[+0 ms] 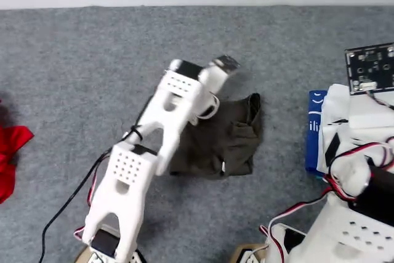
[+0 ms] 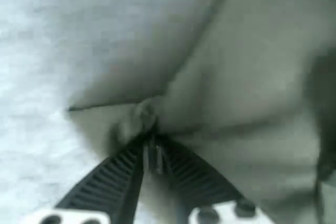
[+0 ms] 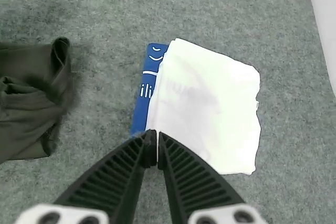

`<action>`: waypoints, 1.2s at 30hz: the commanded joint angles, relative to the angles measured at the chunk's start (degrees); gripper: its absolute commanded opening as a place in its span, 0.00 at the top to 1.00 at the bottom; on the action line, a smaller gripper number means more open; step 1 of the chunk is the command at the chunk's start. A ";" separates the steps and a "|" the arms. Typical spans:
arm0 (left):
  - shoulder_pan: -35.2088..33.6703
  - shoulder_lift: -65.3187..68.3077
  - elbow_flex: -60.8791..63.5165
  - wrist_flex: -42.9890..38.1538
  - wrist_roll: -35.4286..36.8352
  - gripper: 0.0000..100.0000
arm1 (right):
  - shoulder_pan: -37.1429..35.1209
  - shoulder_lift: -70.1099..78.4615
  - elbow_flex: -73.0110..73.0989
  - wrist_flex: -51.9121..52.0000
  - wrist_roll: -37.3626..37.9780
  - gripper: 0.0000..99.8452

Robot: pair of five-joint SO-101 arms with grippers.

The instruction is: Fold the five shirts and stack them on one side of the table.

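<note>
An olive shirt (image 1: 231, 137) lies crumpled at the middle of the grey table, partly under my left arm (image 1: 166, 121). In the left wrist view my left gripper (image 2: 149, 142) is shut on a pinched fold of the olive shirt (image 2: 252, 77), close to the table. At the right side a folded white shirt (image 3: 210, 108) lies on top of a blue package (image 3: 147, 82). My right gripper (image 3: 156, 142) is shut above the near edge of that stack, with nothing between its fingers. A red shirt (image 1: 9, 152) lies bunched at the left edge.
The right arm (image 1: 363, 201) with its red and black wires covers the stack (image 1: 315, 130) in the high view. A black cable (image 1: 68, 201) runs along the left arm's base. Bare grey mat (image 1: 92, 60) stretches across the back and left.
</note>
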 commanded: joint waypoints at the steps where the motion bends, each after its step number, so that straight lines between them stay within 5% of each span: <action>1: -6.07 -0.44 -5.67 0.62 -1.58 0.99 | 0.48 -0.57 -0.18 -0.84 0.70 0.99; 10: -3.52 -3.08 -13.49 7.47 -1.67 0.99 | 0.40 -0.57 -0.18 -0.84 0.44 0.99; 19: 8.88 -12.92 -0.84 6.15 -1.05 0.99 | 0.66 -0.75 -0.18 -0.75 0.44 0.99; 29: 10.29 -12.84 11.65 -5.01 -1.14 0.99 | 0.57 -0.75 -0.18 -0.75 0.44 0.99; 36: 19.96 -13.71 10.68 -0.18 -1.05 0.99 | 0.57 -0.75 -0.18 -0.75 0.44 0.99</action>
